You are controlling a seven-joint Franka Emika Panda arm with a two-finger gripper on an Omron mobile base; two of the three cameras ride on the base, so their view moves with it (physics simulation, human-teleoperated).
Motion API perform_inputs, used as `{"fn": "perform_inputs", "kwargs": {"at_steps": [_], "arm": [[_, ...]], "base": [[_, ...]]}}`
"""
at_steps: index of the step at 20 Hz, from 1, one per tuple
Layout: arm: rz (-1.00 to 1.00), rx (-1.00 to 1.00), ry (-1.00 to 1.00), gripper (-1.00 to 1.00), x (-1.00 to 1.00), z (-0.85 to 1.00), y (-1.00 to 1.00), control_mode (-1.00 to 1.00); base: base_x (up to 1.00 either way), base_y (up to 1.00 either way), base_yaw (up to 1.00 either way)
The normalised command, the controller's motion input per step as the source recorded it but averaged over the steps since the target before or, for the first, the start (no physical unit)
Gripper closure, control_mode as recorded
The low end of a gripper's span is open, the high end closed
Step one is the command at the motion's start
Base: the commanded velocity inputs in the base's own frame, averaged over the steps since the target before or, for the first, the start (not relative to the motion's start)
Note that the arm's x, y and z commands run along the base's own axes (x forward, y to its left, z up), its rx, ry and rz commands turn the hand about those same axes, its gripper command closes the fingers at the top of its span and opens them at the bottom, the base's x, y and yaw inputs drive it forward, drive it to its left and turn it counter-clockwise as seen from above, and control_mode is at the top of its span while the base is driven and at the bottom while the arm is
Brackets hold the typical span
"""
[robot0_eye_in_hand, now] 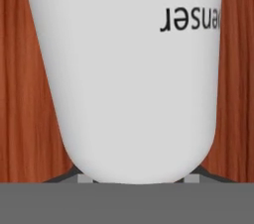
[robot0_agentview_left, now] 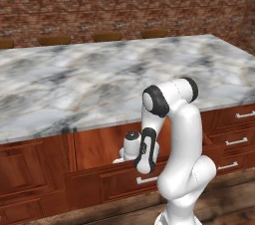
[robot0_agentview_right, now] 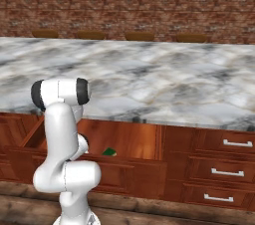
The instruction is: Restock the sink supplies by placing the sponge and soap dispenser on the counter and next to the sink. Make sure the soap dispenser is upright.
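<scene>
One marble island [robot0_agentview_left: 99, 84] spans my view, brick wall [robot0_agentview_left: 124, 0] behind, reddish cabinets under it with an open drawer [robot0_agentview_right: 99, 162]. Arm folds down into that drawer. Gripper [robot0_eye_in_hand: 134, 181] open at the soap dispenser [robot0_eye_in_hand: 129, 69]. Sponge [robot0_agentview_right: 109, 152] lies in the drawer.

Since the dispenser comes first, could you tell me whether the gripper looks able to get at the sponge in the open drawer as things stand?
Probably not yet: the gripper sits open at the soap dispenser, which is in the way. The sponge lies uncovered in the open drawer.
</scene>
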Motion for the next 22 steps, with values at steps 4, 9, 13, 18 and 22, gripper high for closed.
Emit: {"fn": "perform_inputs", "kwargs": {"at_steps": [4,9,13,18,22], "arm": [[0.0,0.0,0.0,1.0,0.0,0.0,0.0,-1.0],[0.0,0.0,0.0,1.0,0.0,0.0,0.0,-1.0],[0.0,0.0,0.0,1.0,-0.04,0.05,0.0,-1.0],[0.0,0.0,0.0,1.0,-0.03,0.34,0.0,-1.0],[0.0,-0.02,0.0,1.0,-0.04,0.57,0.0,-1.0]], "base": [[0.0,0.0,0.0],[0.0,0.0,0.0],[0.0,0.0,0.0],[0.0,0.0,0.0],[0.0,0.0,0.0]]}}
